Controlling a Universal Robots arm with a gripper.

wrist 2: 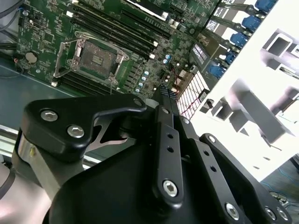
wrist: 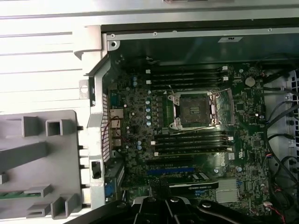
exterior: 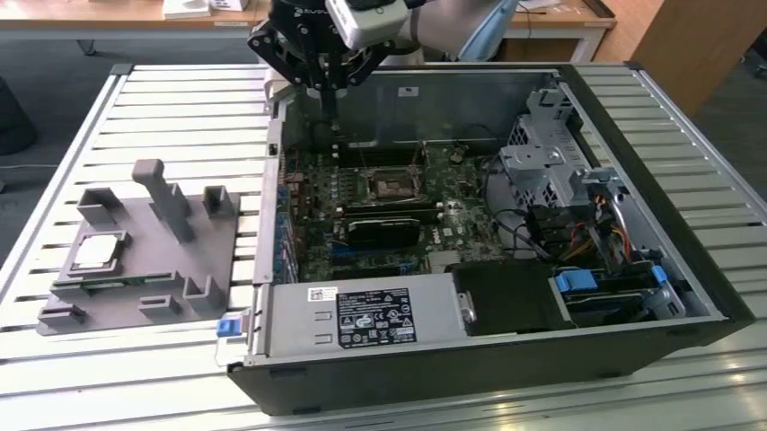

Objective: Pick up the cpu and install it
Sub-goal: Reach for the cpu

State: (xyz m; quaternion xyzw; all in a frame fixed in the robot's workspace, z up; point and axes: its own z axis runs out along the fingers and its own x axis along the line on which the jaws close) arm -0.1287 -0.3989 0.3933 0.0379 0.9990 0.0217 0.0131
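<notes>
Jaws clenched on nothing, my gripper (exterior: 326,108) hangs above the motherboard (exterior: 359,211); the cpu (exterior: 96,253) sits cradled in its fixture (exterior: 180,269), ready for pickup.

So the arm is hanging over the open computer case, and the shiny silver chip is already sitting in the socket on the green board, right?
Not quite: the socket is empty in the first wrist view. The exterior view shows the cpu lying on the grey fixture, to the exterior view's left of the case. The gripper does hang over the open case.
</notes>
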